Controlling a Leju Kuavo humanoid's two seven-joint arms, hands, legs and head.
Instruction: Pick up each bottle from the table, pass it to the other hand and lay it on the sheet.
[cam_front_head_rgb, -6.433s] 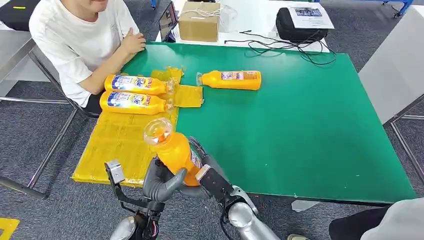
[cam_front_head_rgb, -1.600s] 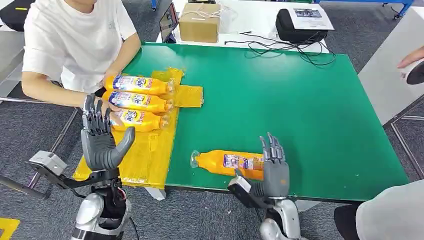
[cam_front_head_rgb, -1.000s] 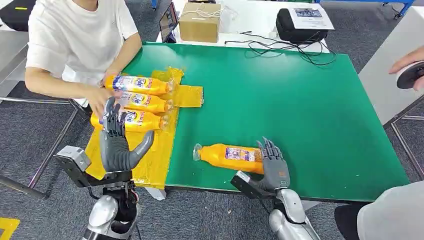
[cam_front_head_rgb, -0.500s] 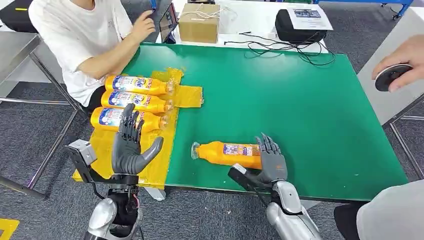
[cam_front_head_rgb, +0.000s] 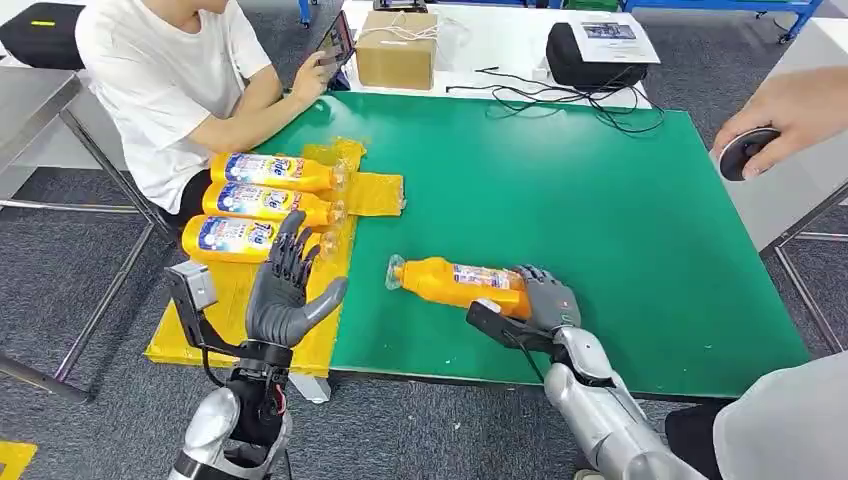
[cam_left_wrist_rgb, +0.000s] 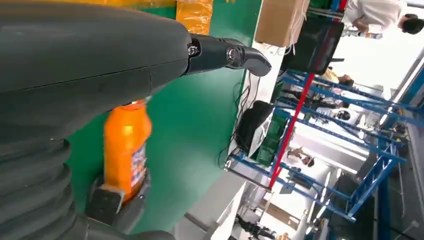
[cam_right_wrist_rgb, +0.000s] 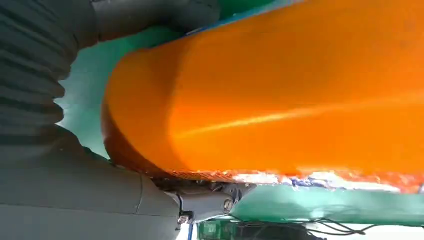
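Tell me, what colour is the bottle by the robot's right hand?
Orange bottle, clearest in the head view.

Bright, even overhead light; faint soft shadows on the matte green table (cam_front_head_rgb: 600, 200). Pale glare streak along the glossy orange plastic bottle (cam_right_wrist_rgb: 300, 100), blurred close against the right hand (cam_front_head_rgb: 545, 300). Background washed out white beyond the left hand (cam_left_wrist_rgb: 75, 60).

Two silver metal arms, a dark grey left hand (cam_front_head_rgb: 285, 295) with thick grey thumb, a dark grey right hand (cam_front_head_rgb: 546, 297), grey ribbed wrist covers, small box-shaped wrist cameras, black cables, small silver screws were on the finger parts
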